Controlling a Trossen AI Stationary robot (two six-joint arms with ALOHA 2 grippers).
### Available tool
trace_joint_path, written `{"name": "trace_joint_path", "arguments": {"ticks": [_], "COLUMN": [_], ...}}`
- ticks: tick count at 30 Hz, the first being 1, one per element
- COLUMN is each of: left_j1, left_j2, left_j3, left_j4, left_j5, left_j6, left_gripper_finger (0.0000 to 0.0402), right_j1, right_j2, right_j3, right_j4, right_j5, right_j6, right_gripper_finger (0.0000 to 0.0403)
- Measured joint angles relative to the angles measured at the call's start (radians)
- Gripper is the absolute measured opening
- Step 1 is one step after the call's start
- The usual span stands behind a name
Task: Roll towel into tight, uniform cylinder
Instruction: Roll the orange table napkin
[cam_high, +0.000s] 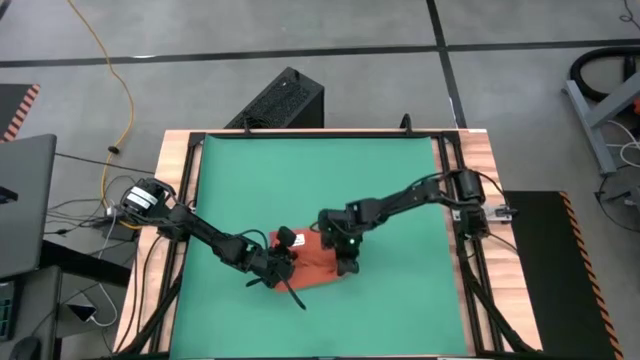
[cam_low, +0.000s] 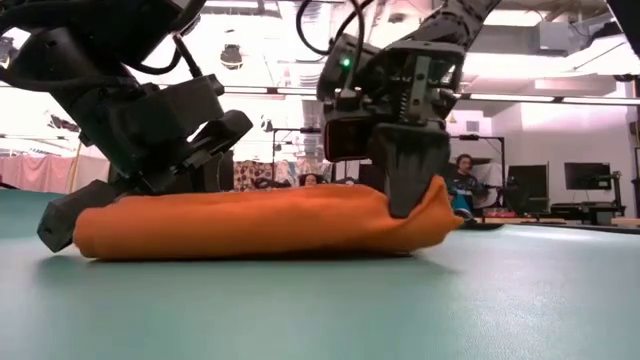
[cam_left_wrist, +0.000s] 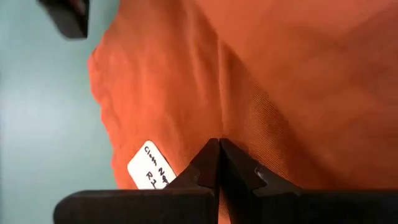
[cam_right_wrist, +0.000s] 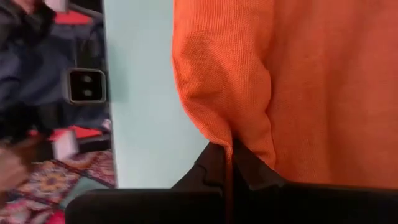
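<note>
The orange-red towel (cam_high: 312, 262) lies as a long, low bundle (cam_low: 250, 225) on the green mat (cam_high: 320, 180), near the mat's front middle. Its white tag (cam_left_wrist: 152, 165) shows in the left wrist view. My left gripper (cam_high: 283, 268) is shut at the bundle's left end, beside the tag. My right gripper (cam_high: 347, 264) is shut at the bundle's right end (cam_low: 405, 195). Both arms slant down onto the towel from their own sides. My left gripper's shut fingertips (cam_left_wrist: 219, 155) meet on a crease of the towel (cam_left_wrist: 219, 127) next to the white tag, slanting down from the table's left. How many layers lie between them I cannot tell. The towel rests on the mat. My right gripper pinches the towel's right end at a fold (cam_right_wrist: 233, 138); a sliver of orange cloth shows between the fingers (cam_right_wrist: 211, 171). The fingers come steeply from above (cam_low: 408, 185). The bundle lies on the mat, its end corner (cam_low: 445, 205) standing a little raised beside them.
Black rails and a wooden border (cam_high: 480, 250) frame the mat. A black box (cam_high: 285, 100) stands past the far edge, and a laptop (cam_high: 25, 200) with cables lies off the left side. A seated person (cam_low: 462, 175) shows in the room beyond.
</note>
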Motion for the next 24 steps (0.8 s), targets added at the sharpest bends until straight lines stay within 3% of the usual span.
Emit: {"name": "trace_joint_path", "arguments": {"ticks": [3,10,15,20,24], "left_j1": [-0.003,-0.024,-0.06,-0.122,-0.178], "left_j2": [0.0,-0.007,-0.066,-0.156,-0.221], "left_j3": [0.015,0.08,0.1,0.1,0.1], "left_j4": [0.0,-0.001,-0.002,-0.021,-0.015], "left_j5": [-0.04,-0.251,-0.277,-0.39,-0.38], "left_j6": [0.056,0.204,0.257,0.234,0.213], "left_gripper_finger": [0.0,0.0,0.0,0.0,0.0], "right_j1": [-0.028,-0.039,-0.056,-0.074,-0.084], "right_j2": [0.0,-0.001,-0.003,-0.003,-0.005], "right_j3": [0.001,0.002,0.003,0.004,0.004], "right_j4": [0.001,0.004,0.001,-0.02,-0.017], "right_j5": [-0.016,-0.029,-0.068,-0.064,-0.076], "right_j6": [0.018,0.02,0.062,0.072,0.098], "right_gripper_finger": [0.0012,0.0012,0.0012,0.0012,0.0012]}}
